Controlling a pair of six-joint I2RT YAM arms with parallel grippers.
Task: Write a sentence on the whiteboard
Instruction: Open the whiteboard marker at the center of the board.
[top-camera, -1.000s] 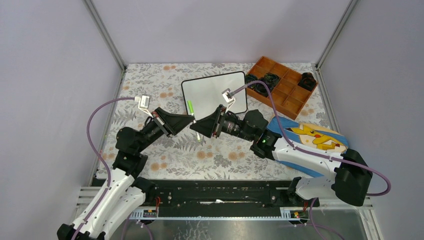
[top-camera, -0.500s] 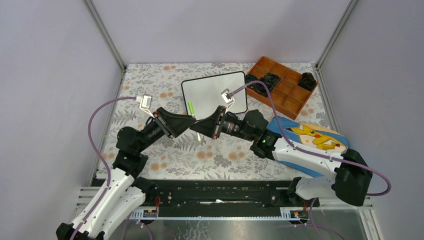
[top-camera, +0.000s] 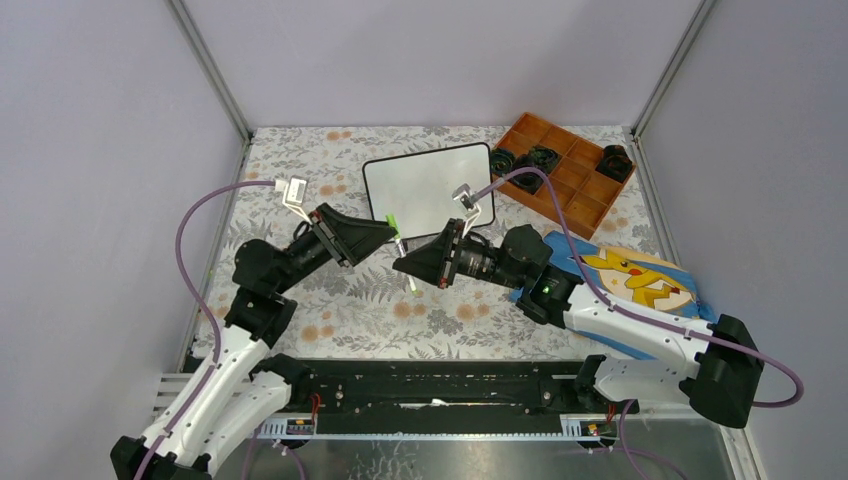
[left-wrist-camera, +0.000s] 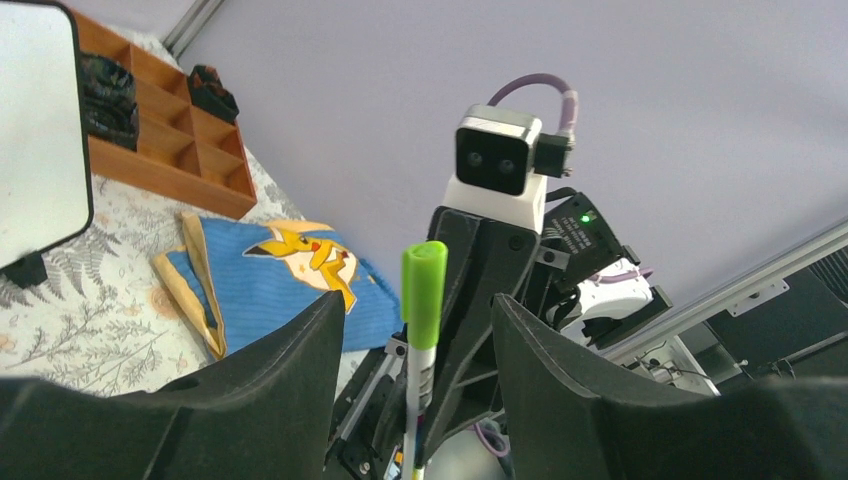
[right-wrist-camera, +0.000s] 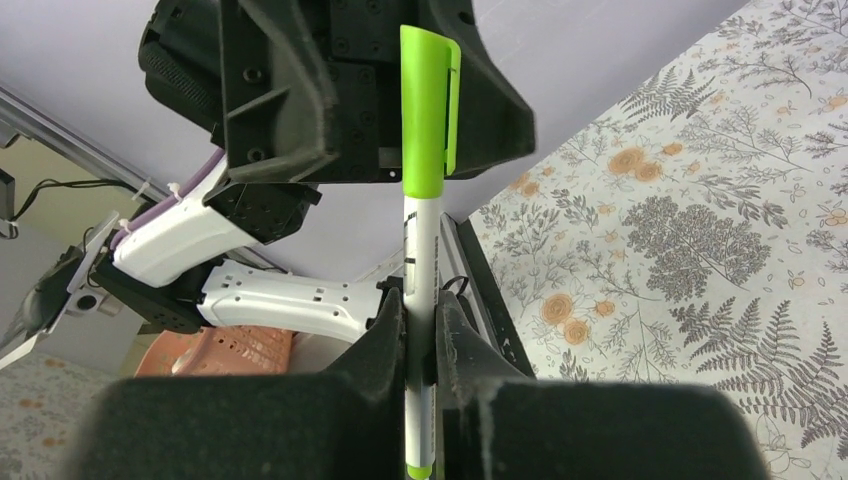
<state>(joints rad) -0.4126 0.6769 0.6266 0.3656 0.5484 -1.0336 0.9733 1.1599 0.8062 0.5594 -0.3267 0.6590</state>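
I am pinching the marker (right-wrist-camera: 422, 200) in my right pincer (right-wrist-camera: 420, 320), both fingers pressing flat against its white barrel, well below the green cap. From the right wrist the marker's long axis is running straight up out of the grip, the cap pointing at my other arm.

My left pincer (left-wrist-camera: 418, 305) is standing spread, its 2 fingers (left-wrist-camera: 300, 350) flanking the cap, with a gap showing on each side. From that wrist the cap is rising between them and touching neither.

From above, the 2 pincers are meeting tip to tip over the flowered table (top-camera: 330, 300). The marker is hanging between them, slanted, its cap end pointing away and a little to my left, toward the near edge of the whiteboard (top-camera: 428, 188).

The whiteboard is lying flat at the far middle of the table, its long axis running left to right, the right end turned slightly away. The wooden tray (top-camera: 563, 170) is sitting just beside its right end, and the Pikachu cloth (top-camera: 630, 275) is lying nearer, under my right arm.
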